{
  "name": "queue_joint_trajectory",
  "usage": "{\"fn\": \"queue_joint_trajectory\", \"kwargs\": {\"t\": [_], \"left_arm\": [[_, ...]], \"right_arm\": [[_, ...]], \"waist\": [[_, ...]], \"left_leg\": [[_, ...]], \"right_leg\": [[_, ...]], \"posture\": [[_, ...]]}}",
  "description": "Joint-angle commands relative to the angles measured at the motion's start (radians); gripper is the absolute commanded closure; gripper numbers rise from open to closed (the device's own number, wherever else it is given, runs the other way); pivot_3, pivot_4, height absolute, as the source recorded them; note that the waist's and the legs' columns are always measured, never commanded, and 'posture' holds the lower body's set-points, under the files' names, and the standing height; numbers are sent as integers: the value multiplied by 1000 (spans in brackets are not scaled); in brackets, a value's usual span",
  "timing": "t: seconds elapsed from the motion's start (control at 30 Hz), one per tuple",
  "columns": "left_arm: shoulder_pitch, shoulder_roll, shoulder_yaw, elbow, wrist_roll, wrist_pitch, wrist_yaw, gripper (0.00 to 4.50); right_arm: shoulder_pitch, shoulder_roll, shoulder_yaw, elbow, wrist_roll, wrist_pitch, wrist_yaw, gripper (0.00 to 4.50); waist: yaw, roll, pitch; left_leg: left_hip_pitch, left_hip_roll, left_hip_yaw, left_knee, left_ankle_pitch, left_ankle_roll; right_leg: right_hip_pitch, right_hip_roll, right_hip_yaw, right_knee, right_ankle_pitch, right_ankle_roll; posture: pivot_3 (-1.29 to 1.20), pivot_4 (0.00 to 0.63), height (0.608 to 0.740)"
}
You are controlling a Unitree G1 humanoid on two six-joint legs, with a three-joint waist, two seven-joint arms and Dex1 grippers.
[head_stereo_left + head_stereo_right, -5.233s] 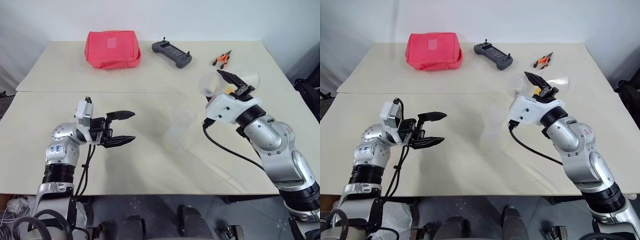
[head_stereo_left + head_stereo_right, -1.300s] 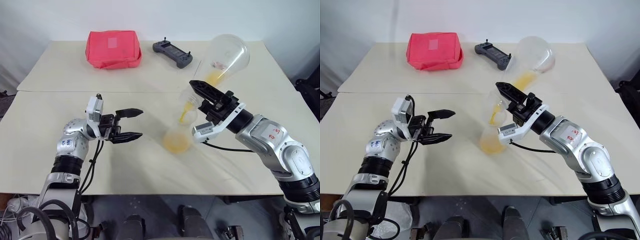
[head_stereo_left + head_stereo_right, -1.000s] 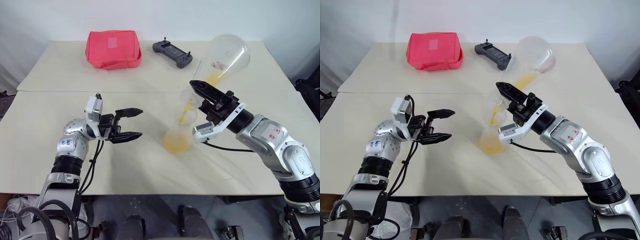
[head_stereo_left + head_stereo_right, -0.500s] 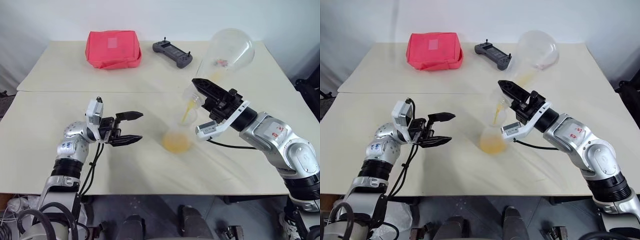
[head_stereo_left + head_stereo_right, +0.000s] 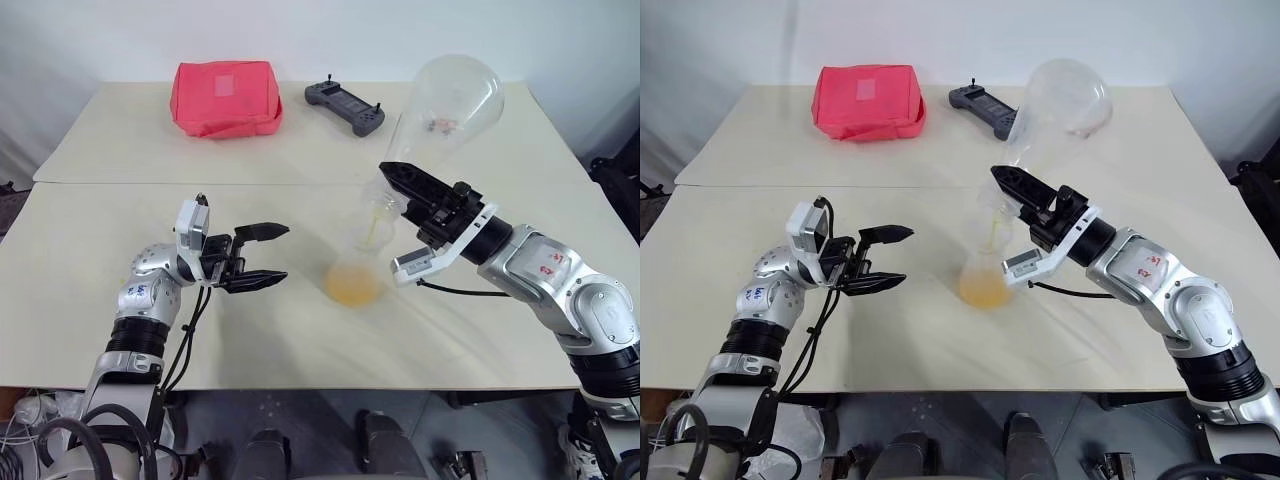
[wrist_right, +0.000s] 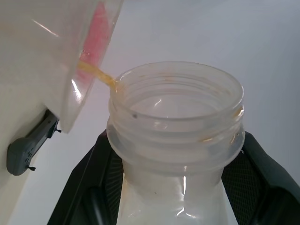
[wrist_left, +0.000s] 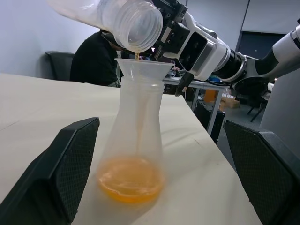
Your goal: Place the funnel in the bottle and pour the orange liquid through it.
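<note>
Orange liquid (image 5: 352,287) stream thinner than before

Wide bare stretch of cream table (image 5: 90,250) lies off to the left, easy passage there. Mid-table is crowded: the clear conical bottle (image 5: 353,275) with its clear plastic funnel (image 7: 143,68) stands between the grippers, and a tipped clear ribbed-neck flask (image 5: 440,105) hangs overhead (blocking any approach from above). The far edge carries a red fabric pouch (image 5: 224,97) and a dark grey handheld controller (image 5: 345,106).

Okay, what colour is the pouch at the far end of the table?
Red-pink; the pouch shows best in the left eye view.
</note>
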Motion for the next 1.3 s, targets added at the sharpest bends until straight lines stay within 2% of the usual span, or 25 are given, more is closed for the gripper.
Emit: {"fn": "queue_joint_trajectory", "kwargs": {"t": [0.03, 0.37, 0.67, 0.8, 0.87, 0.97, 1.07, 1.13, 1.23, 1.3], "left_arm": [[-20, 7, 15, -19, -6, -3, -112, 0], [-39, 3, 18, 8, 17, -22, -106, 0], [-45, -9, 35, -7, 43, -3, -29, 0], [-43, -12, 40, -21, 61, 8, 8, 0], [-39, -13, 41, -27, 79, 0, 33, 0], [-35, -22, 50, -37, 89, 3, 62, 0], [-22, -28, 53, -55, 106, 2, 106, 0], [-16, -32, 55, -66, 110, 3, 118, 0], [-12, -36, 60, -78, 116, 19, 144, 0], [-12, -44, 57, -63, 174, -27, 226, 0]], "right_arm": [[-21, -10, -33, -26, -2, -4, -27, 2038], [4, 5, -37, -45, 35, 10, 2, 2038], [80, 168, -151, -97, 434, 271, 208, 2038], [77, 276, -215, -158, 663, 518, 315, 2038], [24, 370, -285, -154, 803, 777, 329, 2038], [-36, 441, -362, -122, 937, 988, 323, 2038], [-60, 488, -443, -63, 1057, 1080, 304, 2038], [-62, 496, -481, -14, 1097, 1070, 283, 2038], [-54, 486, -494, 37, 1132, 1051, 271, 2038], [-44, 481, -497, 63, 1150, 1046, 264, 2038]], "waist": [[0, 0, 0], [1, 0, 0], [0, 0, 0], [0, 0, 0], [0, 0, 0], [0, 0, 0], [1, 0, 0], [2, 0, 0], [1, 0, 0], [-1, 0, 0]], "left_leg": [[0, 0, 0, 0, 0, 0], [0, 0, 0, 0, 0, 0], [0, 0, 0, 0, 0, 0], [0, 0, 0, 1, 0, 0], [0, 0, -1, 1, 0, 0], [1, 0, -1, 2, 0, -1], [1, 1, -2, 1, 0, -1], [1, 0, -2, 1, 0, -1], [0, 0, -2, 1, 0, -1], [0, 0, -2, 1, 0, -1]], "right_leg": [[0, 0, 0, 0, 0, 0], [0, 0, 0, 0, 0, 0], [0, 0, 0, 0, 0, 0], [0, 0, 0, 1, 0, 0], [0, 0, 0, 1, 0, 0], [1, 0, 0, 3, 0, 0], [0, 0, -1, 3, 0, 0], [1, 0, -1, 3, 0, 0], [0, -1, -1, 3, 0, 0], [0, -1, -1, 3, 0, 0]], "posture": [[0, 150, 740], [0, 150, 740], [0, 150, 740], [0, 150, 740], [0, 150, 740], [0, 150, 740], [0, 150, 740], [0, 150, 740], [0, 150, 740], [0, 150, 740]]}}
